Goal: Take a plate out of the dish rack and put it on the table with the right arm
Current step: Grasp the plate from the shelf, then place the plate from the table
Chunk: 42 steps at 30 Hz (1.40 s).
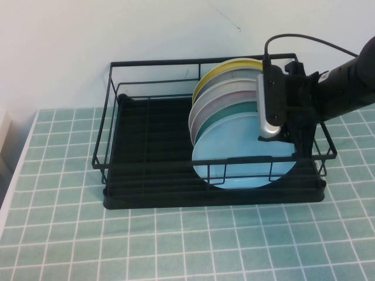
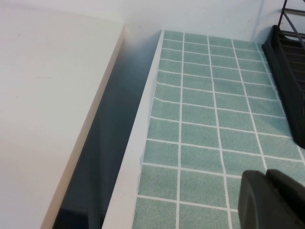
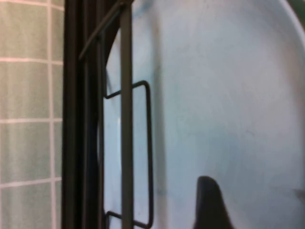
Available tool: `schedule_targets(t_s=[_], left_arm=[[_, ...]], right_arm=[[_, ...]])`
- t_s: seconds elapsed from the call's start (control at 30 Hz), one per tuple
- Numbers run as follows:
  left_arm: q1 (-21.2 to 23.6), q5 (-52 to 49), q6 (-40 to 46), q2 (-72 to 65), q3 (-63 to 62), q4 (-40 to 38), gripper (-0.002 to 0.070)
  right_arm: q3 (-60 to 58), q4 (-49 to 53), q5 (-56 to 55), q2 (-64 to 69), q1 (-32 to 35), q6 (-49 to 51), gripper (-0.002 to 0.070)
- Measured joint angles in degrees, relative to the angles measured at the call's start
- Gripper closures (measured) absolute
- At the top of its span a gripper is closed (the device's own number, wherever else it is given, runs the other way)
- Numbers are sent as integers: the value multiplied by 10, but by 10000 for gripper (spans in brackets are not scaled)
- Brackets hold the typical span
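Left gripper (image 2: 274, 198) tableside; right gripper (image 1: 296, 140) by six plates (image 1: 234, 155)

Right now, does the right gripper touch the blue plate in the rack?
Cannot tell. In the high view the right gripper overlaps the plate at its right edge inside the dish rack; no contact or gap shows plainly. The left gripper hovers over the table.

Standing on the table of small pale-green tiles (image 1: 70, 234), toward its far side by the wall: large black wire dish rack (image 1: 146, 164), with a row of plates on edge in its right half. Frontmost in that row, round pale sky-blue plate (image 1: 234, 158), with mint-green plate (image 1: 228, 117), pink plate (image 1: 217, 93) and yellow plate (image 1: 220, 70) ranked behind. Reaching in over the rack's right end, at the row's right side, black right gripper (image 1: 296, 140); low over the table near its left edge, apart from the rack, dark left gripper (image 2: 274, 200).
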<state>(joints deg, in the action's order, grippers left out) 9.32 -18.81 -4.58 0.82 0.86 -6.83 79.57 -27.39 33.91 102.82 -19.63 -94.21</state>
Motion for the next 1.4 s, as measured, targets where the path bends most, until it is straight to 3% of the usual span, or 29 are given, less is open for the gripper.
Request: schedule_targets(t_s=[0.07,0.23,0.47,0.7,0.87,0.93,1.03,1.23,1.4], left_arm=[[0,0,0,0,0,0,678],[0,0,0,0,0,0,678],[0,0,0,0,0,0,678],[0,0,0,0,0,0,678],[0,0,0,0,0,0,678],[0,0,0,0,0,0,678],[0,0,0,0,0,0,678],[0,0,0,0,0,0,678],[0,0,0,0,0,0,678]], right_arm=[[0,-5,-10,1,-1,0,325],[0,-15,-19,-4,-1,9,584],[-1,72,-6,-114,-1,133,589],[-1,135,31,-298,-1,446,589],[-2,137,253,-357,-1,672,589],[-25,131,330,-360,-1,700,589],[-87,93,362,-359,-1,721,589],[-228,-37,265,-322,-1,684,589],[-253,-91,197,-248,-1,610,589]])
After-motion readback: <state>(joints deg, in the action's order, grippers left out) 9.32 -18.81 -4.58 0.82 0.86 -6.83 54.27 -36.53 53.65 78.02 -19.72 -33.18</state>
